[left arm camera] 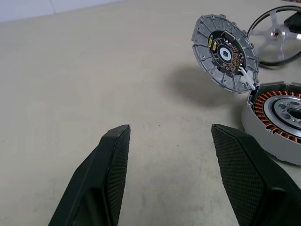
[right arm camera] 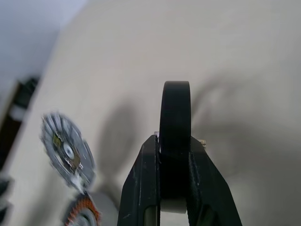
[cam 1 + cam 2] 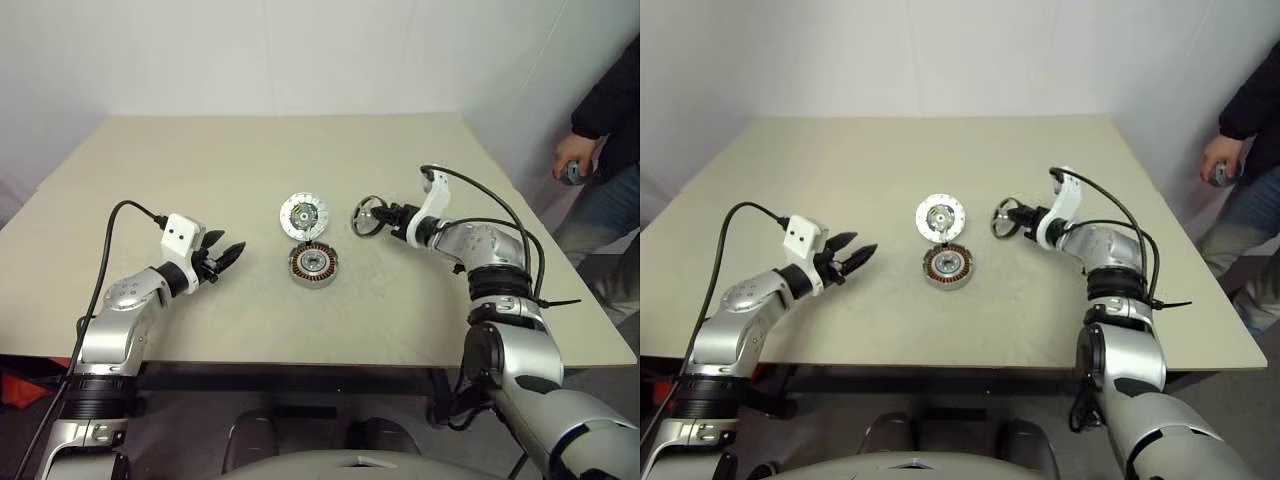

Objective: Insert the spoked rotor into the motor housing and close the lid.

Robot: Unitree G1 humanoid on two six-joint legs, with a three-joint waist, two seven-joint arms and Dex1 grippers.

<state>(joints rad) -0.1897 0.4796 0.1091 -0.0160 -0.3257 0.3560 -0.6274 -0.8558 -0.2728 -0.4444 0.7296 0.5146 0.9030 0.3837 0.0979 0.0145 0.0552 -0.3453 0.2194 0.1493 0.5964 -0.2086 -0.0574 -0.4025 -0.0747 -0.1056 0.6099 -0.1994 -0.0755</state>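
Jaws first: left gripper (image 3: pixel 228 256) stood about half open w/ nothing between its fingers (image 1: pixel 106 176), hovering over the table (image 3: pixel 200 180) well to the left of the motor housing (image 3: pixel 314 265) and pointing toward it. Right gripper (image 3: pixel 385 216) was closed tight on the rim of the spoked rotor (image 3: pixel 368 216); in the right wrist view both fingers (image 2: pixel 143 188) pinched the black ring edge-on, so the rotor (image 2: pixel 175 127) stood upright between them, lifted off the table, its shadow on the surface behind.

Left to right, taking the housing as landmark: open left gripper to its left, apart from it; housing itself sat flat on the table nr the middle, a shallow round cup w/ copper-brown windings ringing a silver hub (image 1: pixel 282 110). Nothing else lay inside the cup. Lid (image 3: pixel 303 214) was swung open, tilted up just behind the housing and joined to it at the rim by a small white hinge piece (image 1: pixel 244 77); its inner face showed a small circuit board w/ dark centre. Markings on the board too small to read.

Held rotor was to the right of the housing and slightly behind it, beside the lid but not touching it. Further right, past the table edge, a person (image 3: pixel 605 120) in dark top and jeans stood w/ a small object in hand.
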